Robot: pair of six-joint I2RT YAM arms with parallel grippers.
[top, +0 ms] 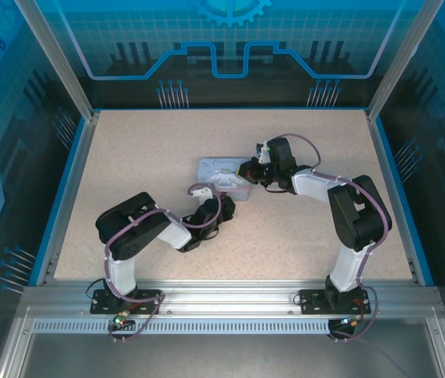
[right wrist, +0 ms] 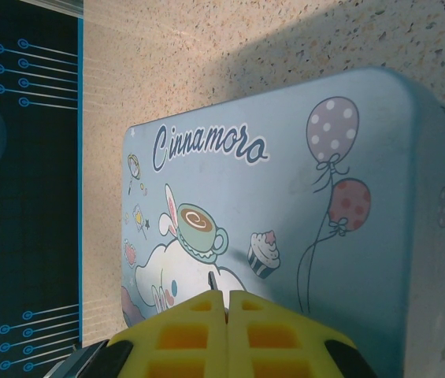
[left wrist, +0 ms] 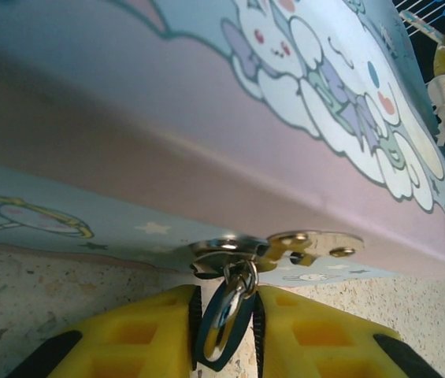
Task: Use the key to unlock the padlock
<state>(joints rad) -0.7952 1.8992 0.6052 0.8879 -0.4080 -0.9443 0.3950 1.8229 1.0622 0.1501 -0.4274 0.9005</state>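
Left claw (left wrist: 227, 307): narrow, pads closing on the padlock (left wrist: 224, 331), which hangs between them from the hasp (left wrist: 285, 246) of the tin (right wrist: 309, 205).

Right claw (right wrist: 226, 303): pinched shut over the tin lid. A thin sliver, apparently the key (right wrist: 210, 281), projects ahead of its tips.

Risk: the lock hangs loose, so an off-centre squeeze could swing it and turn the keyway away. The key could also slip in its pinch.

The left wrist view resolves the padlock and the right wrist view the key; the top view is too coarse for either.

We see a speckled beige tabletop (top: 127, 157) mid-frame, blue circuit-printed walls (top: 230, 39) above, and an aluminium rail (top: 230, 303) below.
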